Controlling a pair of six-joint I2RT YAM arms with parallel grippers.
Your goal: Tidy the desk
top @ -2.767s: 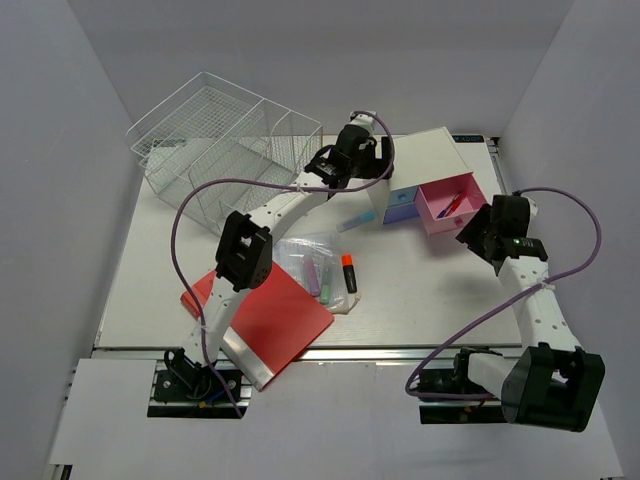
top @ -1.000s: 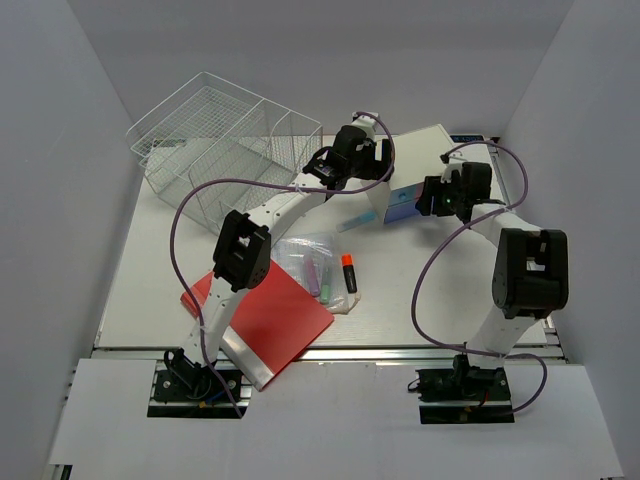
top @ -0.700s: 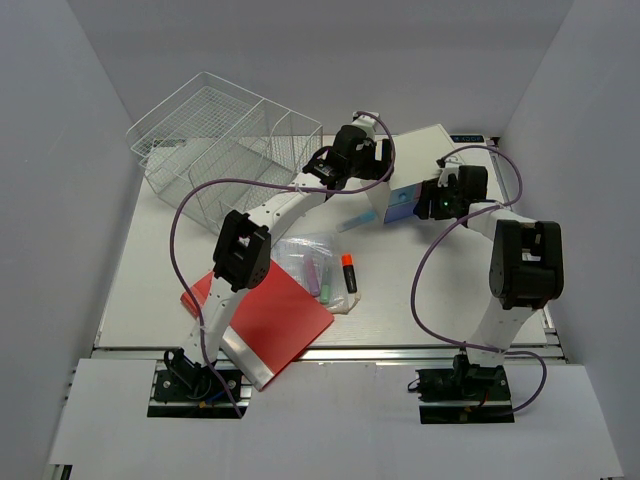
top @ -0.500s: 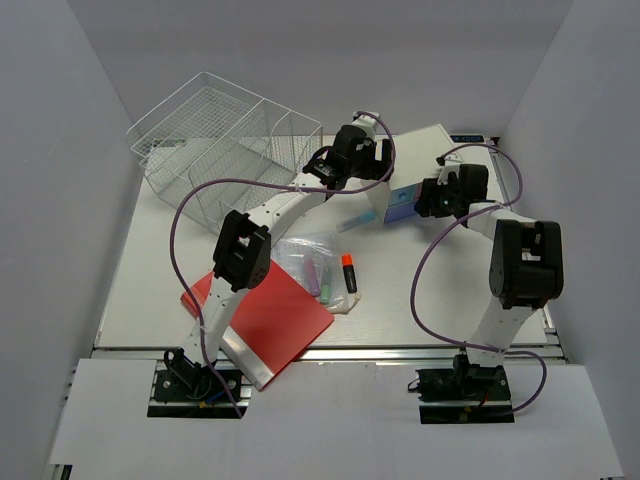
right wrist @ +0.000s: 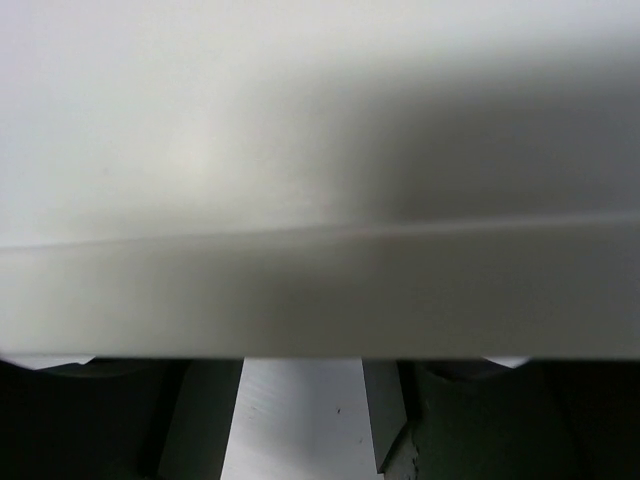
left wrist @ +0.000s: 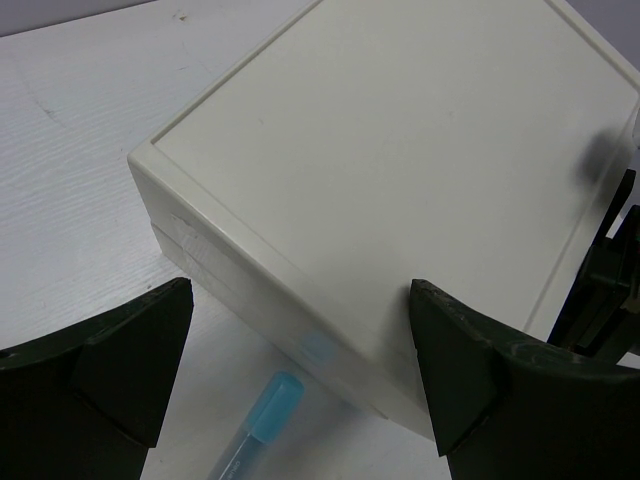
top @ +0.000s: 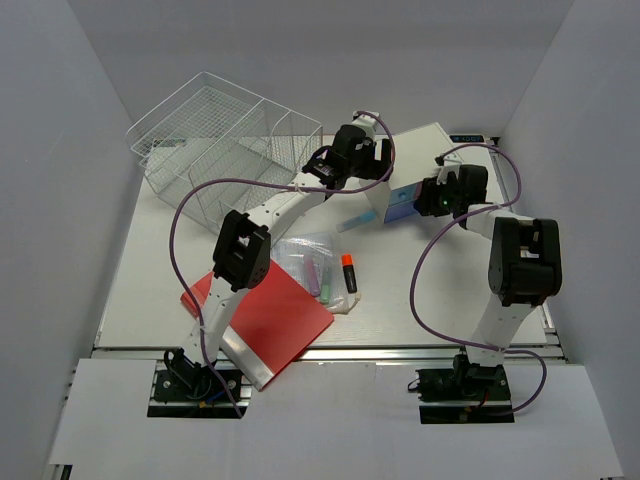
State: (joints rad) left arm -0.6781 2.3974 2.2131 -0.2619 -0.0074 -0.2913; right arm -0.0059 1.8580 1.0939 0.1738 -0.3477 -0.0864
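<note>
Our bench (top: 150,270) spans mid-frame. Upper centre, the left gripper (left wrist: 298,300), wide open and empty, brackets the box (top: 425,150). The right gripper (top: 428,197) presses the drawer front, and it is about half open. We judge this to be drawer-closing; next, a straight retreat.

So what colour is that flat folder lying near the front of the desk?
The folder is red; it shows best in the top external view.

Setting: robot test cell, probably a lab. Evidence: bare grey partition walls (top: 50,200) boxing in a white desk (top: 150,280); left arm (top: 275,208) and right arm (top: 522,265) bolted at its metal front rail (top: 340,349), trailing purple cables (top: 175,230).
</note>
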